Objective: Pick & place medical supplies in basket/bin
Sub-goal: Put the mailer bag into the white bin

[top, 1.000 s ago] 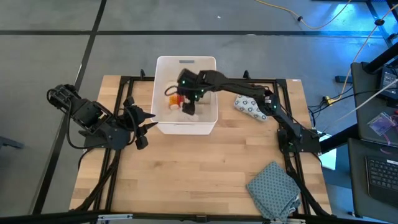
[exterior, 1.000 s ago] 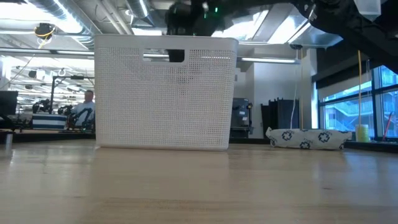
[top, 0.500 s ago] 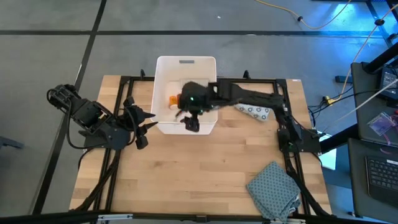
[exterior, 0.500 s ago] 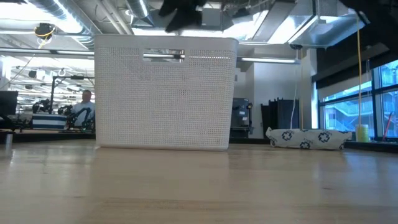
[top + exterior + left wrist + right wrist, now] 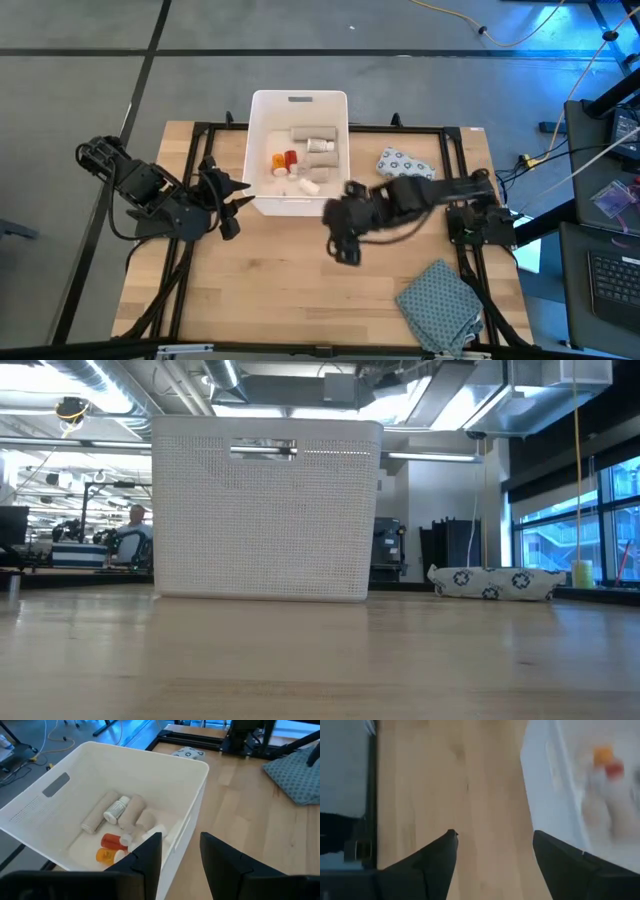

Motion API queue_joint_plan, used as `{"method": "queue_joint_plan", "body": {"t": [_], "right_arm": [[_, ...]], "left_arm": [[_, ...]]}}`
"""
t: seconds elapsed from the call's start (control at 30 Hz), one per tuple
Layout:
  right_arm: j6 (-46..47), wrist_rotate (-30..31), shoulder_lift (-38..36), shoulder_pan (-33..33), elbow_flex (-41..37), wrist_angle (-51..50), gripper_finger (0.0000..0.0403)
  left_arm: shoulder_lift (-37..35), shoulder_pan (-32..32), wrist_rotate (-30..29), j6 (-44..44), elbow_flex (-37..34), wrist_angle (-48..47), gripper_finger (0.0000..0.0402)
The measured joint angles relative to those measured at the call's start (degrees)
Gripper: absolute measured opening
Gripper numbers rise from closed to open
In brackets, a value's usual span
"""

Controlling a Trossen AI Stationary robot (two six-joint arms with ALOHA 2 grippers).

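The right claw (image 5: 343,250) hangs over bare tabletop (image 5: 280,290), just outside the near wall of the white bin (image 5: 262,150). Its fingers (image 5: 425,865) are spread wide with nothing between them, and the wrist view shows only wood in the gap and the bin's wall off to one side. An empty claw just clear of the bin reads as a drop finished, with the arm free for another pickup.

Beyond the claw, inside the bin, the supplies lie loose on the floor where they landed: greyish rolls (image 5: 131,809), a white bottle (image 5: 115,810), a red bottle (image 5: 290,158) and an orange bottle (image 5: 277,161) side by side, and a small white piece (image 5: 311,186) nearest the claw. All lie on their sides. The rolls and the white bottle run roughly parallel, long axes across the bin's short width.

Out from the claw toward the right arm's base, the blue-dotted soft pack (image 5: 405,167) lies flat on the tabletop just beside the bin's right wall, long axis slanting across the tabletop. It looks to be the one supply still outside. A patterned cloth (image 5: 440,305) sits at the near right corner.

The left claw (image 5: 180,855) waits on the bin's far side from the right claw, fingers apart and holding nothing, facing the bin.
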Motion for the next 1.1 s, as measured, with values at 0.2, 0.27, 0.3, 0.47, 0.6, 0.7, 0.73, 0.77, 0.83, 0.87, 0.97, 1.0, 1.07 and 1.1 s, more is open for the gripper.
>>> {"method": "queue_joint_plan", "body": {"t": [0.2,0.27,0.3,0.47,0.6,0.7,0.73,0.77,0.83,0.87,0.97,1.0,1.07,1.1], "right_arm": [[16.5,4.4,-0.4,8.1,-1.0,-10.3,0.0246],[19.5,4.4,-1.3,10.7,-1.6,-10.8,0.0237],[21.4,4.6,-1.7,11.6,-1.6,-10.5,0.023],[29.0,10.6,-5.4,15.5,-2.9,-10.6,0.0185],[35.6,17.8,-9.2,16.5,-7.7,-10.5,0.0116],[38.7,24.3,-11.5,15.2,-13.1,-10.6,0.0041],[38.8,25.6,-12.1,14.1,-15.1,-10.5,0.0021],[39.0,26.4,-12.9,12.7,-17.3,-10.4,0.0012],[40.5,26.8,-15.0,8.4,-21.7,-10.5,0.001],[40.8,26.8,-16.1,5.8,-24.0,-10.5,0.0008],[39.5,24.8,-19.2,-3.4,-30.8,-10.7,0.0003],[38.5,23.5,-20.1,-6.7,-33.1,-10.6,0.0003],[35.4,21.2,-21.9,-13.8,-37.6,-10.5,0.0003],[33.2,20.6,-22.7,-17.3,-39.6,-10.5,0.0002]], "left_arm": [[1.5,0.0,-0.1,0.0,0.0,0.3,0.0127],[1.9,0.0,0.2,-0.6,0.0,0.3,0.0127],[2.1,0.0,0.3,-1.0,0.0,0.3,0.0127],[2.7,0.0,1.6,-1.5,0.0,0.6,0.0127],[2.7,0.0,2.5,-1.5,0.0,0.8,0.0127],[2.7,0.0,2.6,-1.5,0.0,0.8,0.0127],[2.7,0.0,2.6,-1.5,0.0,0.8,0.0127],[2.7,0.0,2.5,-1.5,0.0,0.8,0.0127],[2.7,0.0,2.5,-1.5,0.0,0.8,0.0127],[2.7,0.0,2.5,-1.5,0.0,0.8,0.0127],[2.7,0.0,2.1,-2.2,0.0,0.8,0.0127],[2.7,0.0,2.1,-2.2,0.0,0.8,0.0127],[2.6,0.0,2.0,-2.2,0.0,0.7,0.0127],[2.6,0.0,2.0,-1.8,0.0,0.7,0.0127]]}}
